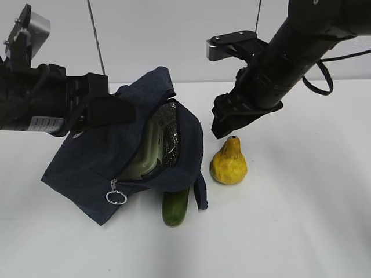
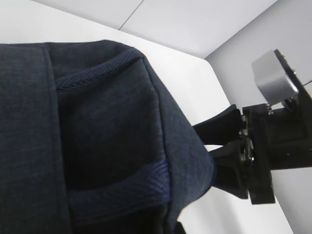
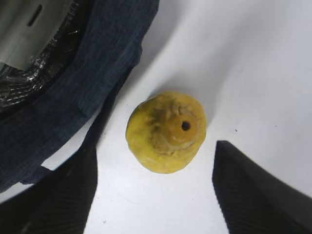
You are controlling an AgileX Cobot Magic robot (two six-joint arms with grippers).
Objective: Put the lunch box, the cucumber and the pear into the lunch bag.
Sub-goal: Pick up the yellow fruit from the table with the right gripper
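Observation:
The navy lunch bag (image 1: 98, 168) lies tipped on the table with its mouth toward the right. My left gripper (image 1: 106, 111) is shut on the bag's upper fabric (image 2: 112, 146), which hides its fingers in the left wrist view. The lunch box (image 1: 145, 153) with its pale green lid (image 3: 29, 24) sits inside against the foil lining. One end of the cucumber (image 1: 175, 208) pokes out below the bag's front edge; the rest is hidden. The yellow pear (image 1: 229, 163) stands upright just right of the bag. My right gripper (image 1: 225, 128) hangs open right above the pear (image 3: 165, 131), not touching it.
A metal ring zipper pull (image 1: 116, 197) hangs at the bag's lower front. A loose strap end (image 1: 200, 194) of the bag lies between the cucumber and the pear. White table (image 1: 301, 220) stretches to the right and front.

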